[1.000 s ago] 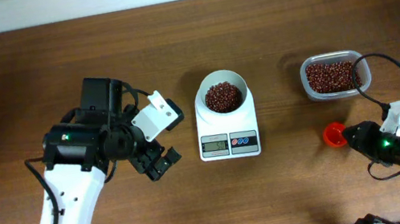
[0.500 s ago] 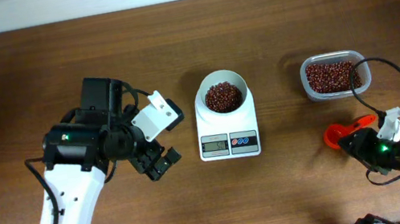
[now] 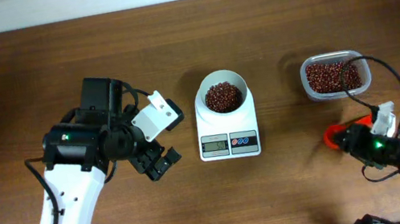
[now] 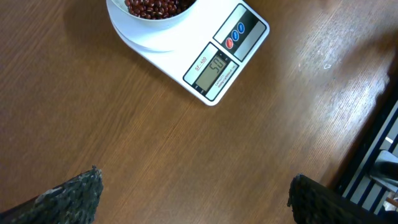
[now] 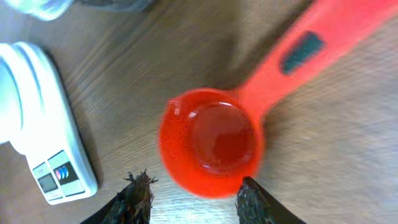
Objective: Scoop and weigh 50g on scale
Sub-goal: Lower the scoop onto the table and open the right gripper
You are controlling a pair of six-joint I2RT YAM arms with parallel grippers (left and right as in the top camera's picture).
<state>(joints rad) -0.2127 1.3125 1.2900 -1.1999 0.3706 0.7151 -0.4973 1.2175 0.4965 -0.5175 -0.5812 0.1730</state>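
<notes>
The white scale (image 3: 226,126) stands mid-table with a round white bowl (image 3: 207,86) on top holding a heap of dark red-brown beans (image 3: 223,96). Its display (image 4: 216,67) is lit in the left wrist view. An empty red scoop (image 3: 336,136) lies on the wood right of the scale, handle pointing right. My right gripper (image 5: 194,182) is part open just over the scoop's cup (image 5: 211,142), gripping nothing. My left gripper (image 4: 194,177) hovers wide open over bare wood left of the scale.
A clear plastic tub (image 3: 307,87) of more beans sits at the back right, beyond the scoop. The left arm's white camera housing (image 3: 158,112) hangs close to the scale's left side. A black cable (image 3: 389,72) loops beside the tub.
The right gripper has opened a little and moved slightly left, staying over the scoop's cup. The left arm has not moved.
</notes>
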